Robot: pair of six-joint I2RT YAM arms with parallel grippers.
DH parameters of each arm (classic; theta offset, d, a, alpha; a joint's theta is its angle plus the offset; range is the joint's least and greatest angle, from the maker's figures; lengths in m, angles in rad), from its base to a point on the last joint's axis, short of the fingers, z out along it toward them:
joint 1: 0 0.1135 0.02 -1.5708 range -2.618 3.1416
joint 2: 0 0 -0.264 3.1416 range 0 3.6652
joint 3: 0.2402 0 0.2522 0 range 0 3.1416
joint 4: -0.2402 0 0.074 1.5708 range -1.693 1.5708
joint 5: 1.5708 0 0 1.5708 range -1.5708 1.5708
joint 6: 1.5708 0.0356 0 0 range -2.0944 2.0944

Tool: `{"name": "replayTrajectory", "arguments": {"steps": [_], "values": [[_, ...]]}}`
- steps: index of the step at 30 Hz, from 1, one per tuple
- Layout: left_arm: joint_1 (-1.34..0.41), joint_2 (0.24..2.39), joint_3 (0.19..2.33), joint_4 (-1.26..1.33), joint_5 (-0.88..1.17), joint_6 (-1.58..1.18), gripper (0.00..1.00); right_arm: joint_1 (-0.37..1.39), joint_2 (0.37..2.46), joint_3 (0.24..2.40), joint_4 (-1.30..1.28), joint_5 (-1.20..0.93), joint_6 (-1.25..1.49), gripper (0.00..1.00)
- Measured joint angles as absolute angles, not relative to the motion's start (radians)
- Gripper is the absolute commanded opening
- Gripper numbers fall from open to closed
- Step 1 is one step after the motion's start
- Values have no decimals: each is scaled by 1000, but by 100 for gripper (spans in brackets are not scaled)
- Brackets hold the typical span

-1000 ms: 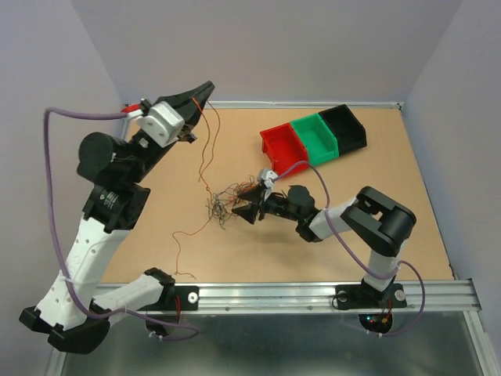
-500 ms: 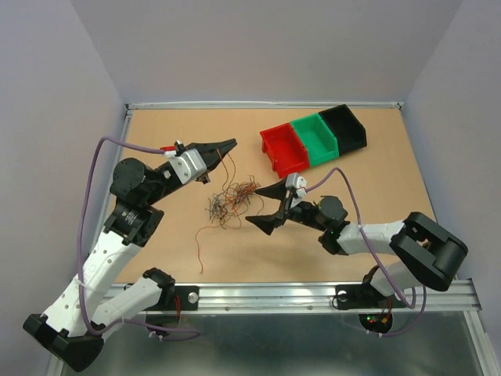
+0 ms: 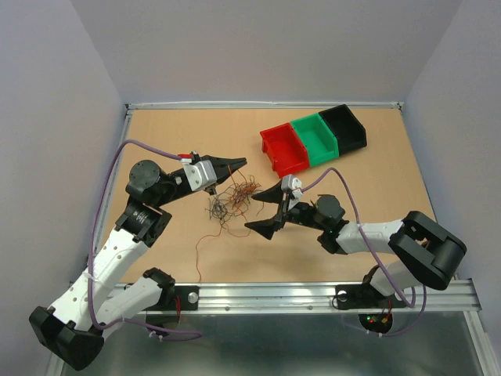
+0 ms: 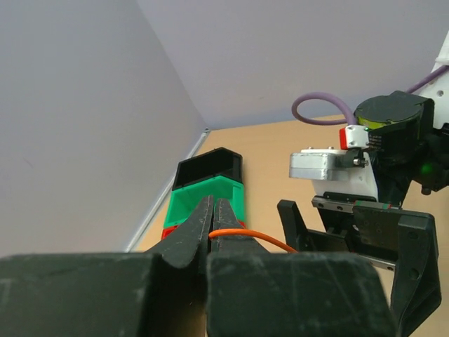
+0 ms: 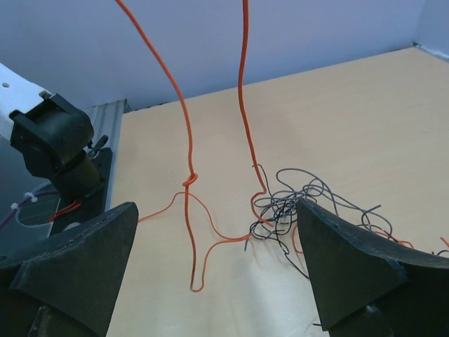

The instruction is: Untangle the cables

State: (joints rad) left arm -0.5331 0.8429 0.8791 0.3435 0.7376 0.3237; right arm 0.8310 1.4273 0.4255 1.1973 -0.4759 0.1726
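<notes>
The left claw (image 3: 237, 163) is pinched fully closed, and its wrist view shows the two fingers (image 4: 212, 210) meeting on an orange wire (image 4: 247, 235) that runs out to the right from between them. In the overhead view this claw sits over the far edge of the cables (image 3: 229, 200), a loose knot of thin orange, dark and greenish strands on the worktop (image 3: 376, 188), left of centre. One orange strand (image 3: 197, 254) trails from the knot toward the near edge.

The right claw (image 3: 266, 210) stands spread wide with nothing between its fingers. It lies just to the right of the knot and points at it. From its own wrist camera the claw (image 5: 216, 210) frames the worktop with the dark tangle (image 5: 287, 207) close by the right-hand finger (image 5: 358, 270). Two orange strands (image 5: 184, 133) climb from the surface up out of the picture, the left one with a small kink or knot partway down.

Beyond the claws, toward the far right of the worktop, three open bins sit side by side in a slanted row: red (image 3: 283, 150), green (image 3: 315, 135) and black (image 3: 344, 125). The red one is nearest the knot yet apart from it
</notes>
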Motion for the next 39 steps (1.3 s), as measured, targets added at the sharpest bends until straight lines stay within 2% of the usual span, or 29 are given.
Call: {"name": "replayTrajectory", "arguments": {"steps": [11, 21, 27, 39], "values": [[-536, 860, 851, 357, 809, 308, 0, 831, 1575, 590, 1187, -490, 172, 99], [-537, 896, 839, 407, 809, 220, 0, 831, 1660, 668, 1186, -577, 164, 95], [-537, 930, 794, 444, 737, 201, 0, 831, 1659, 662, 1191, -579, 151, 88], [-537, 916, 703, 512, 651, 219, 0, 831, 1596, 535, 1128, -439, 96, 97]]}}
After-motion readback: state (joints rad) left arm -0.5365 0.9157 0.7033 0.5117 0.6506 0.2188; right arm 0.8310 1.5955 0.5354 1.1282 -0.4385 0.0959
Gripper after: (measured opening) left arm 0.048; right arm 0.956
